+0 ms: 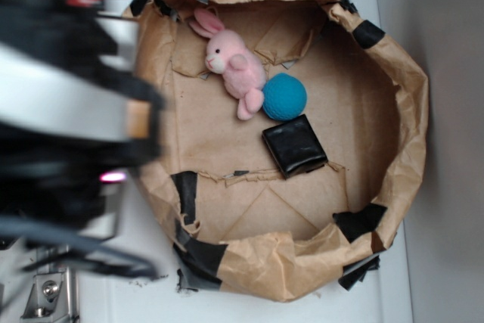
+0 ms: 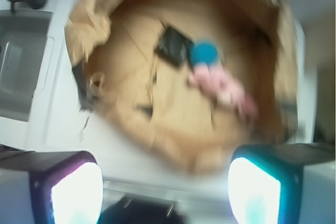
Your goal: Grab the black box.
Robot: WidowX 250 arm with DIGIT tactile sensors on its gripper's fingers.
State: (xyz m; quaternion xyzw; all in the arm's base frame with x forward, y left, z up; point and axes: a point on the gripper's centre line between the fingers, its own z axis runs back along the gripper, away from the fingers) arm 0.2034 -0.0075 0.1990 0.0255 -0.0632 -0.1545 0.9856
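Black box (image 1: 295,145) lies flat on the floor of a brown paper basin (image 1: 412,134), right of centre, tilted, untouched. Teal ball (image 1: 284,96) sits just above it, nearly touching its top corner. Pink plush bunny (image 1: 231,62) lies against the ball's left side. Black tape patches (image 1: 185,191) dot the crumpled rim. Basin sits on a white bench (image 1: 151,300). Robot arm (image 1: 68,111) blurred at left, outside the basin. In the wrist view, fingers (image 2: 76,190) stand well apart at the bottom corners, empty, off the basin's edge; view blurred.
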